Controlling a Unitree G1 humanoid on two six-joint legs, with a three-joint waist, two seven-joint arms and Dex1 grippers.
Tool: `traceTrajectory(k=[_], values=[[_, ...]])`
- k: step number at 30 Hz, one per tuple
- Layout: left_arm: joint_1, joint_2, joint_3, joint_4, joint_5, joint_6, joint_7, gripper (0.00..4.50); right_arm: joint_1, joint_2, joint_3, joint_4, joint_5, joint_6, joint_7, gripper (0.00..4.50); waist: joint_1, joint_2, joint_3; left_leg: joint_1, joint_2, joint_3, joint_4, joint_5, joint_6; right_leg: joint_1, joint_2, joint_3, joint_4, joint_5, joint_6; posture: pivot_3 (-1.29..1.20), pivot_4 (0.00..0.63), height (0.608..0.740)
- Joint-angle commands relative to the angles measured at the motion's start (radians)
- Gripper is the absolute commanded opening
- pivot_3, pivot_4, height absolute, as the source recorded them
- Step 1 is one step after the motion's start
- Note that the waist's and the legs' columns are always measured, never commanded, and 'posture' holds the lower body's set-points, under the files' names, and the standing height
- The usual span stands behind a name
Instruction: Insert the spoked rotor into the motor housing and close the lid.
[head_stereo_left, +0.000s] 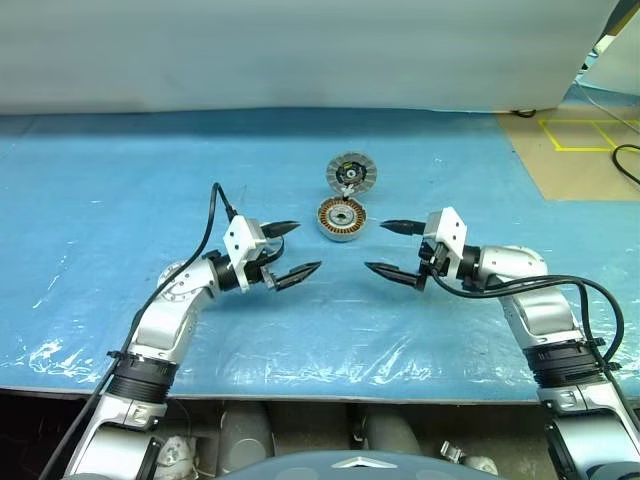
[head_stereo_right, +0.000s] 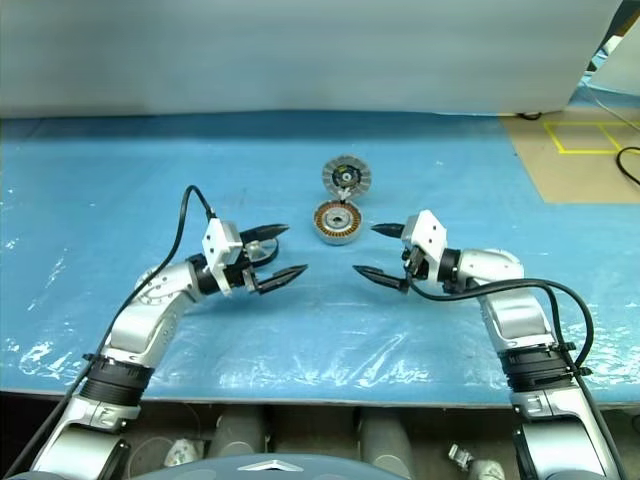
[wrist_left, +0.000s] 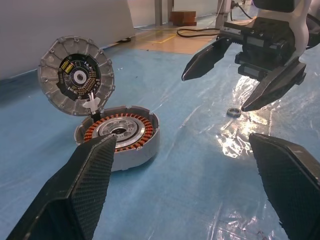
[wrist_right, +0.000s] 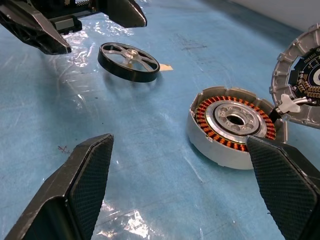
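Note:
The motor housing (head_stereo_left: 340, 219) lies open at the middle of the blue table, its copper windings ringing a pale centre. Just behind it the lid (head_stereo_left: 351, 173) stands propped up, its ribbed face with the black centre towards me; a small white connector joins it to the housing. The spoked rotor (wrist_right: 128, 61) lies flat on the sheet, apart from the housing and beneath my left gripper (wrist_right: 106, 37). My left gripper (head_stereo_left: 305, 248) hovers open to the left of the housing and holds nothing. My right gripper (head_stereo_left: 375, 246) hovers open to its right, facing the left one.
A small dark ring (wrist_left: 233, 111) lies on the crinkled blue sheet (head_stereo_left: 120, 200) below my right gripper. A white backdrop closes off the far side. Brown floor with yellow tape (head_stereo_left: 585, 150) and a black cable lie at the back right. The table's front edge runs below my arms.

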Motion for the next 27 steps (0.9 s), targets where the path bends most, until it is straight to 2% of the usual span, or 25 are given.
traceTrajectory(k=[1, 19, 27], values=[[0.000, 0.001, 0.014, -0.039, -0.013, -0.010, 0.001, 4.48, -0.016, 0.001, -0.009, -0.015, 0.015, -0.002, 0.004, 4.50, 0.000, 0.000, 0.000, 0.000, 0.000, 0.000, 0.000, 0.000, 0.000, 0.000, 0.000, 0.000, 0.000, 0.000, 0.000, 0.00, 0.150, 0.740], [-0.003, 0.002, 0.013, -0.037, -0.011, -0.009, -0.001, 4.48, -0.025, 0.005, -0.010, -0.016, 0.017, 0.001, -0.001, 4.50, 0.000, 0.000, 0.000, 0.000, 0.000, 0.000, 0.000, 0.000, 0.000, 0.000, 0.000, 0.000, 0.000, 0.000, 0.000, 0.00, 0.150, 0.740], [0.005, 0.006, 0.012, -0.038, -0.008, -0.011, -0.002, 4.48, -0.109, 0.023, 0.069, 0.033, -0.079, 0.017, -0.036, 4.50, -0.001, 0.000, 0.000, 0.000, 0.000, 0.000, 0.000, 0.000, 0.000, 0.000, 0.000, 0.000, 0.001, 0.000, 0.000, 0.00, 0.150, 0.740]])
